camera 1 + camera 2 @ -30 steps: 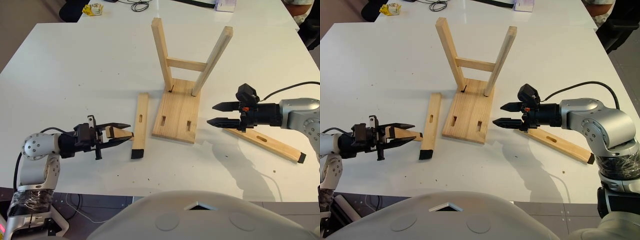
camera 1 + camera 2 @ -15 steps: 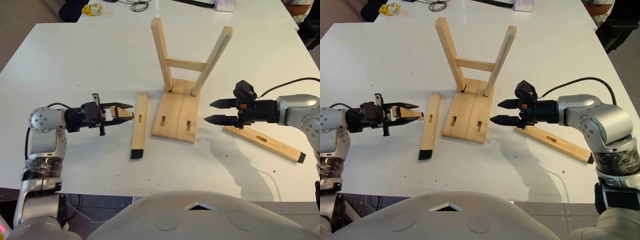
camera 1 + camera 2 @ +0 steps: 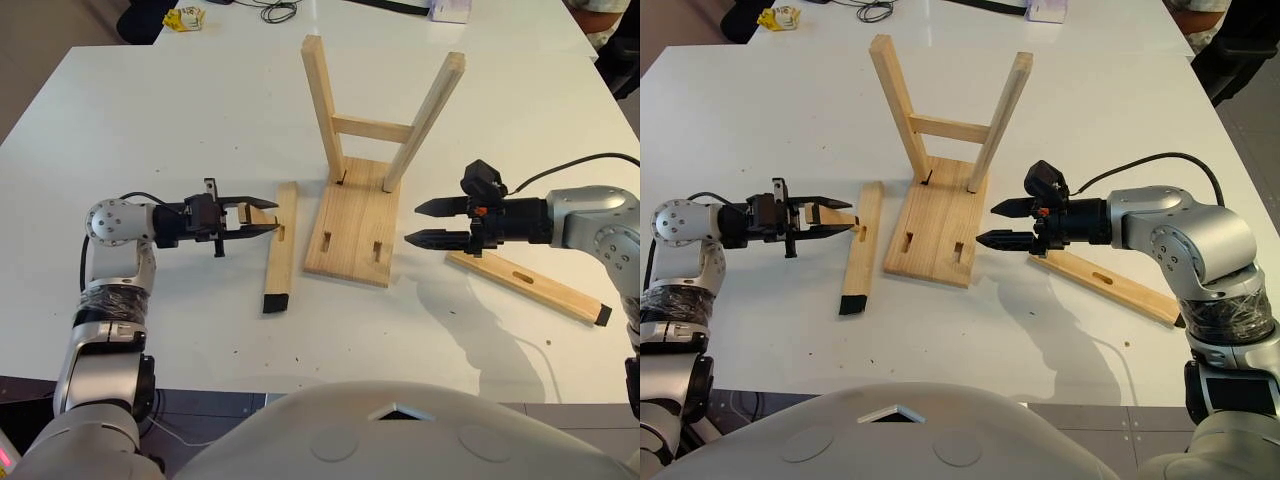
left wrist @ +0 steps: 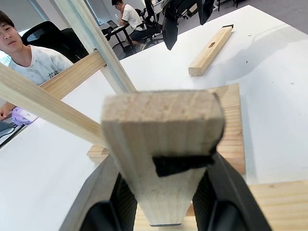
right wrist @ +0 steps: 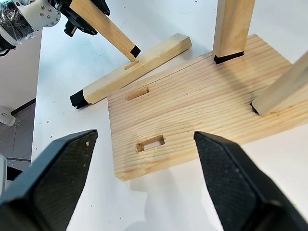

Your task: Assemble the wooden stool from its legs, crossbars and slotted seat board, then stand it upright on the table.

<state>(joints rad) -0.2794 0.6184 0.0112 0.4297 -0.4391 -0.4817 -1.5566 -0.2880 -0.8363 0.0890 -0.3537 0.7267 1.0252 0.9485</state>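
Observation:
The slotted seat board (image 3: 352,222) lies flat mid-table. Two legs (image 3: 323,105) (image 3: 425,118), joined by a crossbar (image 3: 372,128), stand in its far slots; the two near slots are bare. A loose leg (image 3: 281,245) lies just left of the board. My left gripper (image 3: 262,217) is shut on a short crossbar (image 4: 163,144), whose black-tipped end (image 5: 131,52) touches the slot of that loose leg. My right gripper (image 3: 420,222) hovers open just right of the board, nothing between its fingers (image 5: 231,178). Another loose leg (image 3: 527,285) lies under the right arm.
The white table (image 3: 150,120) has free room at the left and along the front edge. A small yellow item (image 3: 187,17), cables (image 3: 280,10) and a white box (image 3: 450,10) sit at the far edge.
My left arm has carried the crossbar away from the front edge, up and rightward to the loose leg's slot. The right gripper has crept slightly left toward the seat board, still open.

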